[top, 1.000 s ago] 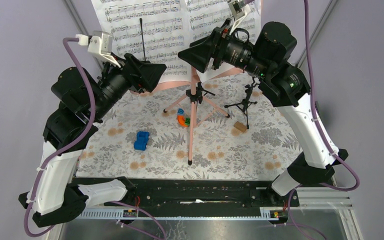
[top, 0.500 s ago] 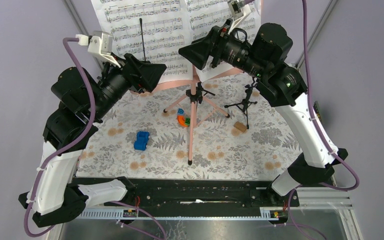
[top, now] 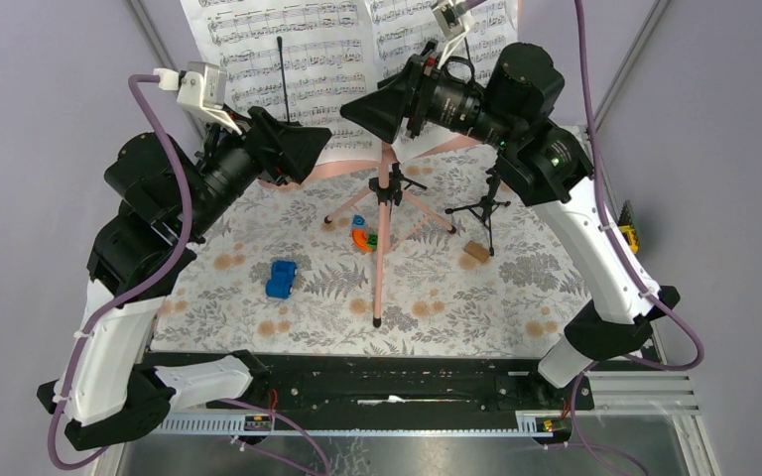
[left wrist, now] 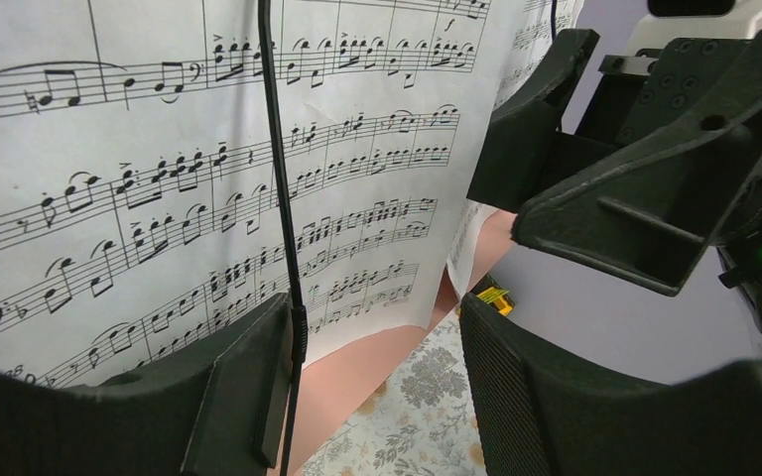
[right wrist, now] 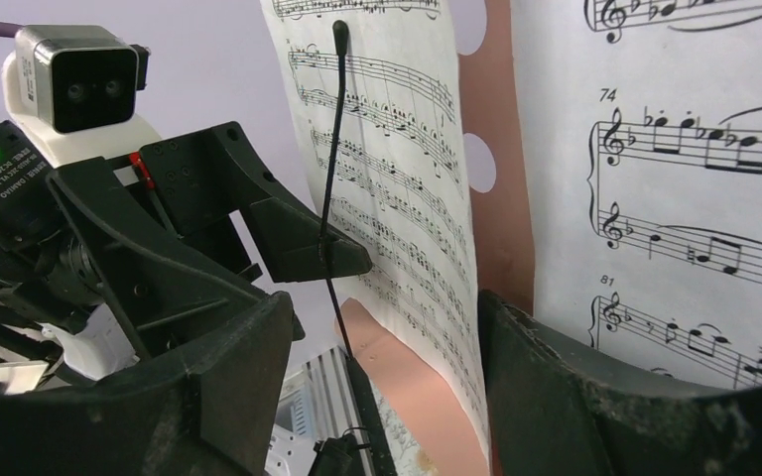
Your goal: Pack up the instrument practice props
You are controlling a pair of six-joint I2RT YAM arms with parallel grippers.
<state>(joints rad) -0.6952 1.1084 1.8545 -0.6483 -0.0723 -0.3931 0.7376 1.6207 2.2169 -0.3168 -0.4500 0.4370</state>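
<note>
Arms lean in from both lower corners of the overhead view toward a music stand at the top centre. At the upper left, the left pincer [left wrist: 372, 317] is lifted to the bottom of the left page [top: 248, 59], its fingers spread wide with nothing pinched. In its own camera a thin black wire clip [left wrist: 278, 198] runs down the page just beside the left finger; whether they touch cannot be told. The page's lower corner and the pink rack [left wrist: 357, 377] show through the gap.

Lower down, left of centre, a blue toy car [top: 281, 279] sits on the flowered cloth [top: 228, 297]. At the centre the rack's pink legs [top: 384, 268] spread over the cloth, and a few small orange, green and blue blocks [top: 362, 236] lie just left of the near leg. Right of the legs stands a small black tripod [top: 486, 206], with a tan block [top: 475, 251] near its foot.

At the upper right, the right pincer [right wrist: 385, 302] is also spread. In its camera the left page's inner edge hangs in the gap, untouched by either finger. A strip of rack with round holes separates that page from the right page [right wrist: 675, 149].
</note>
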